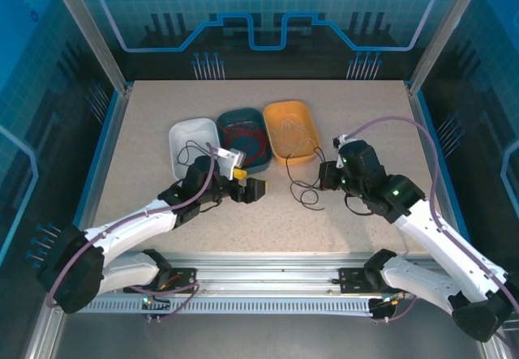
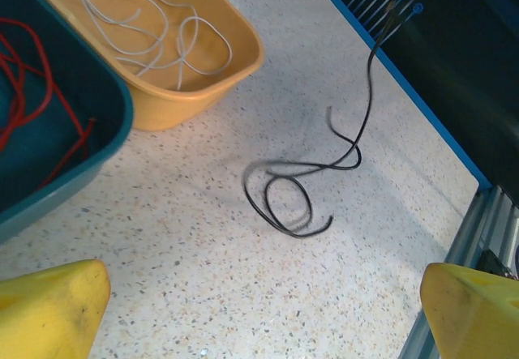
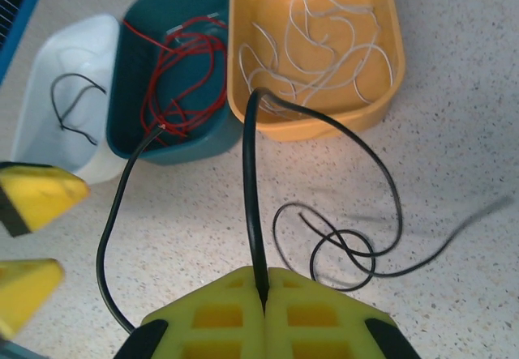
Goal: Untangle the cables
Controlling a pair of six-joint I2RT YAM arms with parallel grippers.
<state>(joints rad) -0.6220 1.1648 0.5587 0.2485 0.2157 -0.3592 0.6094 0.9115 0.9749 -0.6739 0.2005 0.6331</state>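
The right pincer (image 3: 263, 282) is shut tight on the black cable (image 3: 251, 197), which rises straight out from between its yellow fingers. Most likely this is to lift the strand free of its own loops, which hang crossed above the worktop (image 1: 268, 229) just in front of the yellow tray (image 3: 324, 124). The left pincer (image 1: 247, 187) hovers with its jaws spread wide and nothing between them, near the teal tray (image 3: 134, 124), probably ready to take a second hold. The sorting looks largely done (one colour per tray): the red cable (image 3: 182, 67) is in the teal tray, the whitish cable (image 3: 316, 43) in the yellow one, and a short black strand (image 3: 73, 108) in the white tray (image 3: 40, 140).

Whether the crossed loops form a true knot I cannot tell. The cable's far tail is smeared by blur, and a second black run disappears beneath the right pincer's body, so I cannot tell whether it is the same cable.
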